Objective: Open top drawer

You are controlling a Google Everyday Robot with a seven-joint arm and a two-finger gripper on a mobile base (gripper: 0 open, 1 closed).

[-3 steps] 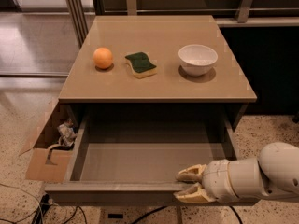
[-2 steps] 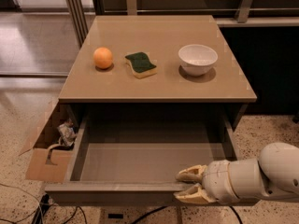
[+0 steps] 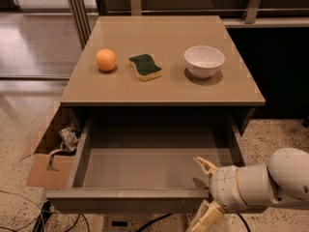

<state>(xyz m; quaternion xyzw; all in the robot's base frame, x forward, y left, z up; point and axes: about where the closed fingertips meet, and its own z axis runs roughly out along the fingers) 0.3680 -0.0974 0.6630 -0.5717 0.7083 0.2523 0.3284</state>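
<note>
The top drawer [image 3: 126, 197] stands pulled far out from under the tan table top. Its shallow grey box interior is bare. My gripper [image 3: 204, 193] is at the right end of the drawer's front edge, on a white arm coming in from the lower right. Its pale fingers are spread apart, one fingertip [image 3: 204, 165] above the front panel's top edge and the other below it at the frame's bottom edge. The drawer's front face and the floor beneath it are in view.
On the table top [image 3: 159, 88] sit an orange [image 3: 106, 60], a green and yellow sponge [image 3: 145, 66] and a white bowl [image 3: 204, 61]. An open cardboard box [image 3: 46, 170] stands on the floor to the left of the drawer. Cables [image 3: 29, 211] lie below it.
The gripper's fingers have spread wider apart, above and below the drawer's front edge. The drawer has stayed pulled out about the same.
</note>
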